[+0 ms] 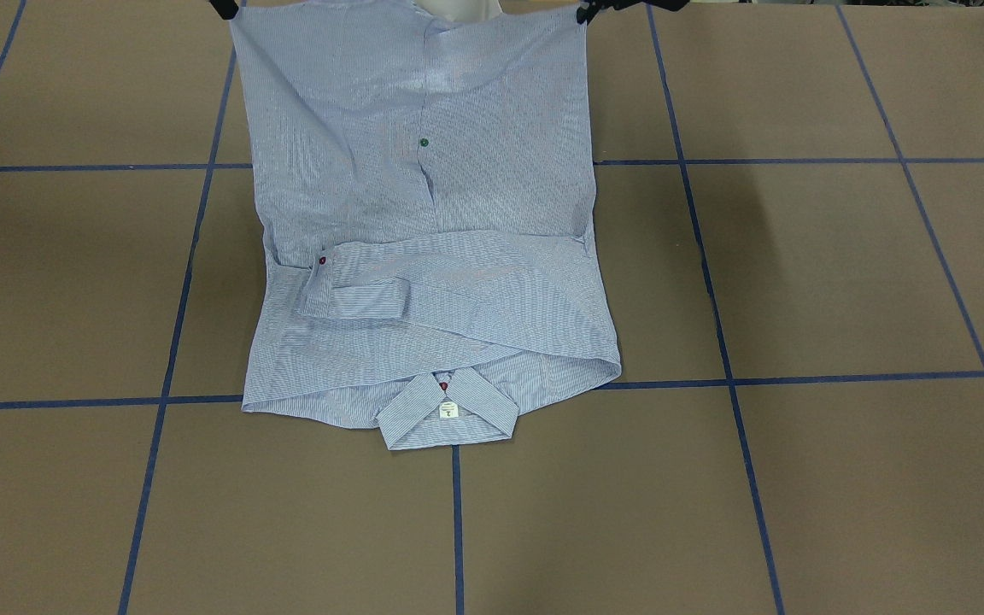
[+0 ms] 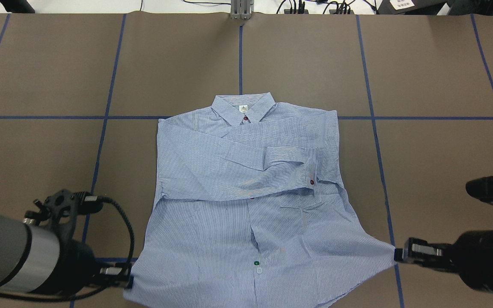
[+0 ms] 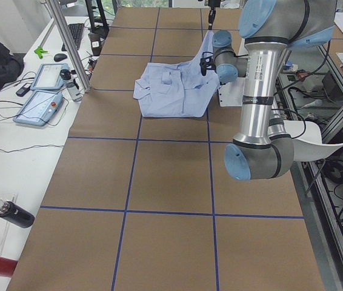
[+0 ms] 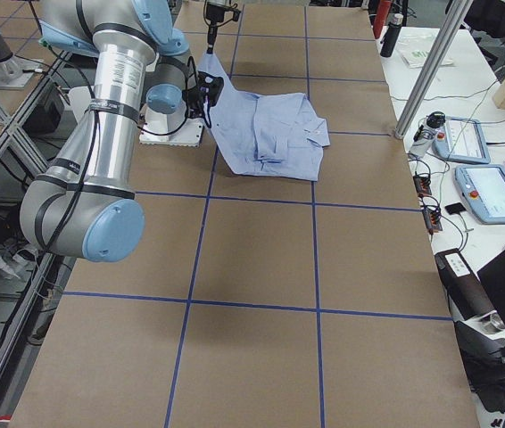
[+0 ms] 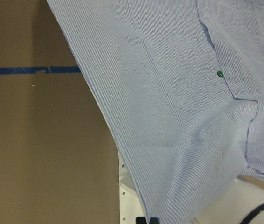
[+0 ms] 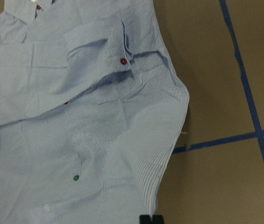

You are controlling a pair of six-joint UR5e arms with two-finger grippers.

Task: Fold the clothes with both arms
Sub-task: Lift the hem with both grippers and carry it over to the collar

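The light blue striped shirt (image 2: 246, 192) lies face up on the brown table, collar (image 2: 243, 109) away from the robot, both sleeves folded across the chest. My left gripper (image 2: 127, 280) is shut on the shirt's hem corner on its side. My right gripper (image 2: 397, 255) is shut on the other hem corner. Both corners are raised off the table, so the lower half of the shirt (image 1: 411, 128) slopes up toward the robot. In the front view the left gripper (image 1: 583, 12) and right gripper (image 1: 225, 8) show at the top edge. A green button (image 5: 220, 73) shows on the placket.
Blue tape lines (image 2: 240, 60) cross the brown table top (image 2: 435, 64). The white robot base (image 3: 317, 145) stands behind the raised hem. Tablets and cables (image 3: 41, 91) lie on the white side bench past the far edge.
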